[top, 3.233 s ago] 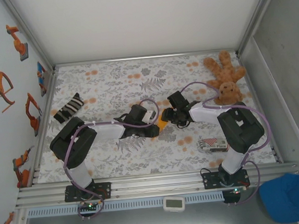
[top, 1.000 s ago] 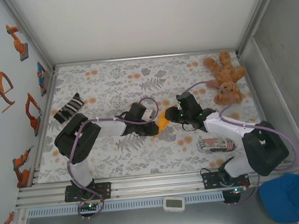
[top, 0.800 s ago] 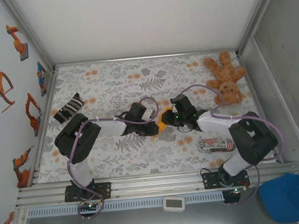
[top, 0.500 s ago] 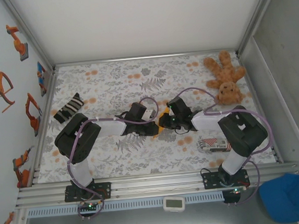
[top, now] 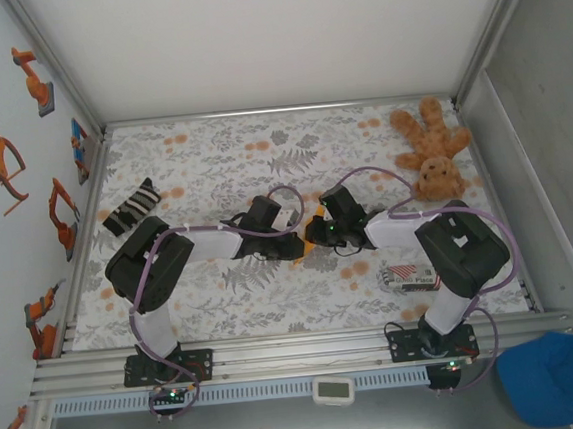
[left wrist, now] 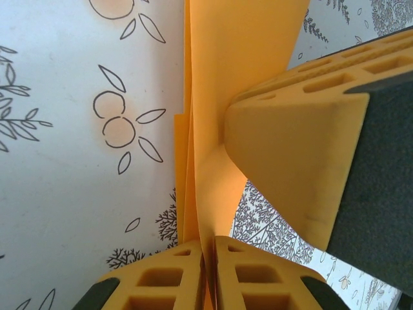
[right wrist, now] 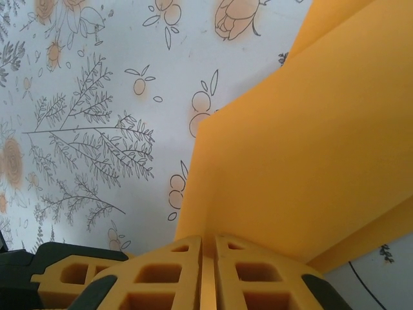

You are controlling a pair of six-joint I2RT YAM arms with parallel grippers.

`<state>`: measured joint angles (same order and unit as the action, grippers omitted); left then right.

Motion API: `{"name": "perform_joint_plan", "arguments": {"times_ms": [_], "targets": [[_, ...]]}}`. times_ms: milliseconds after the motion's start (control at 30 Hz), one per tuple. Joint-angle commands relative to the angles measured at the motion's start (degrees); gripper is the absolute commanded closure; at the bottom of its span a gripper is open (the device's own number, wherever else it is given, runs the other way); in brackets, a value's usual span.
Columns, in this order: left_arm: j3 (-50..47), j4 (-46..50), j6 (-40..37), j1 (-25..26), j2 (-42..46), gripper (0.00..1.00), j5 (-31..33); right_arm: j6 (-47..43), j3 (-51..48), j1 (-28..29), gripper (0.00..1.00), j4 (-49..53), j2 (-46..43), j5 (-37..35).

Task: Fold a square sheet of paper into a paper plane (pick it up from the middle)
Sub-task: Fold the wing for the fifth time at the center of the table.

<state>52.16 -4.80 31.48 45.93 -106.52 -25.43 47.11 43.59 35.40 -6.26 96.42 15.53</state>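
Left gripper [top: 294,244] sits just left of desk [top: 212,161] centre, jaws closed on the near edge of the paper [top: 313,216]. In the left wrist view its fingertips pinch the folded layers with no gap. From that grip the paper [left wrist: 239,58] runs straight ahead, away from the left gripper. It stands on edge rather than flat, several layers stacked along one crease, long axis in line with the gripper's reach. Whether its lower edge touches the desk cannot be told. The paper lies between the two grippers at desk centre, mostly hidden under them in the top view, only small orange bits showing. Right gripper [top: 318,234] faces the left one from the right, nearly nose to nose, jaws also closed on the paper. In the right wrist view the paper [right wrist: 303,174] fans up and right from the closed fingertips, a layer edge running diagonally. Both arms are equally near, both touch it, and the grip points are close together. Judgement: mid-fold, plane not yet shaped. The next move likely needs one gripper as anchor while the other works along the crease, so the shared axis matters. Risk is tearing or slipping. Packet [top: 410,277] and teddy [top: 434,156] lie well off right.
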Motion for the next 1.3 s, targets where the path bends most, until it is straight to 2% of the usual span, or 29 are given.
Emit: {"name": "perform_joint_plan", "arguments": {"times_ms": [0, 933, 1100, 1267], "targets": [[-1.3, 7.2, -0.8, 0.2, -3.9, 0.87, 2.2, 0.2, 0.9, 0.1, 0.87, 1.8, 0.3, -2.0], [-0.8, 7.7, -0.6, 0.0, -2.1, 0.83, 1.4, 0.4, 0.3, 0.0, 0.88, 2.1, 4.4, -1.1], [-0.1, 9.3, -0.5, -0.4, 2.1, 0.78, 1.8, 0.4, -0.8, -0.1, 0.88, 1.8, 5.0, -1.2], [0.0, 12.6, -0.5, -0.7, 9.2, 0.66, 6.6, 0.3, -1.4, -0.2, 0.88, 1.5, 5.2, -0.9]]}}
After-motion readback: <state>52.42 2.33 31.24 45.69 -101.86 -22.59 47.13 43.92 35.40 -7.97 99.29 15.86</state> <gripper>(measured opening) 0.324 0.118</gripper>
